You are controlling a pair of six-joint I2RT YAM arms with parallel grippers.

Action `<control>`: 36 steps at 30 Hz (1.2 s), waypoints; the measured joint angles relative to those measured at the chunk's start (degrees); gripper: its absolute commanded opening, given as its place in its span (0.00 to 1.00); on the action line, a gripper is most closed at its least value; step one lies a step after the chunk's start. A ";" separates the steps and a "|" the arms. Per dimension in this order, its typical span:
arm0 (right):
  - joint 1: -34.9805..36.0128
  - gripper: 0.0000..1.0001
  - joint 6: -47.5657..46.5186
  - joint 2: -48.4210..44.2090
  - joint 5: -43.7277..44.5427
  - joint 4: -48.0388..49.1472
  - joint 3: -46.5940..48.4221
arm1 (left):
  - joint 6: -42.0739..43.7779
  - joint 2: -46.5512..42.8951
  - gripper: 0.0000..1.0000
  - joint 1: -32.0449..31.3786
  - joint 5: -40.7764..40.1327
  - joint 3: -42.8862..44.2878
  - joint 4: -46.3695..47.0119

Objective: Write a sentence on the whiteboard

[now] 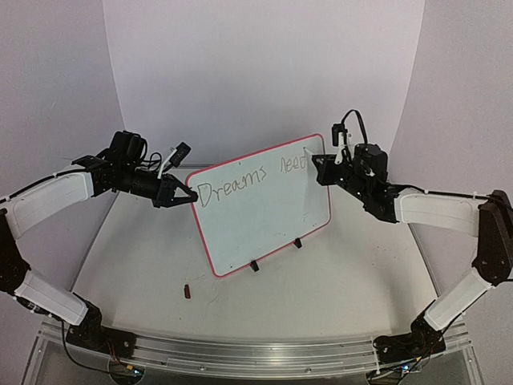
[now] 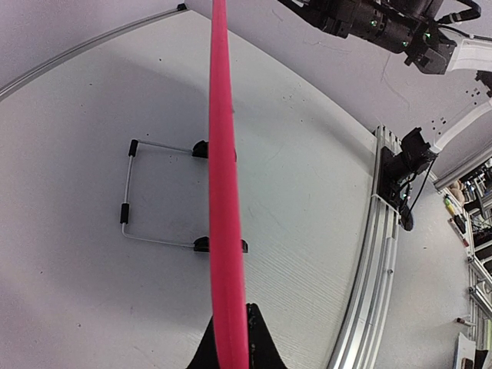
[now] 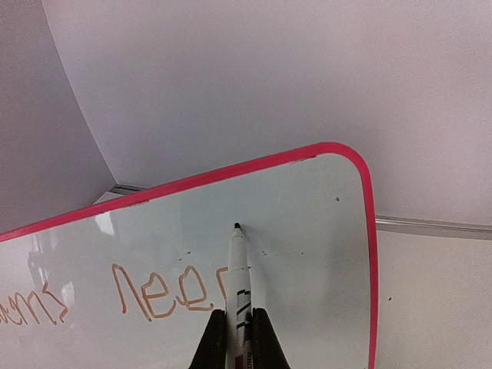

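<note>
The whiteboard (image 1: 264, 220), white with a thin red frame, stands tilted on small black feet in the middle of the table. The sentence (image 1: 240, 186) reads "Dreams" and then "Nee" with the start of one more letter (image 3: 165, 292). My left gripper (image 1: 186, 195) is shut on the board's left edge; in the left wrist view the red frame (image 2: 223, 192) runs edge-on between its black fingers (image 2: 265, 346). My right gripper (image 3: 239, 338) is shut on a white marker pen (image 3: 239, 277). The pen's dark tip touches the board near the upper right corner.
A small dark red piece (image 1: 187, 291) lies on the table in front of the board. The board's wire stand (image 2: 127, 192) reaches out behind it. An aluminium rail (image 1: 240, 353) runs along the near edge. White backdrop walls close in the back and sides.
</note>
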 measured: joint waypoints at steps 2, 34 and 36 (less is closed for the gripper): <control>0.00 0.00 -0.22 0.46 0.00 0.02 0.77 | -0.11 0.00 0.00 0.00 0.00 0.01 0.00; 0.00 0.00 0.70 0.67 4.69 -0.17 -4.46 | -0.98 0.37 0.00 -0.09 -0.08 0.36 0.09; 0.00 0.00 0.70 0.03 4.71 -0.35 -4.68 | -0.83 0.39 0.00 -0.11 -0.07 0.36 0.11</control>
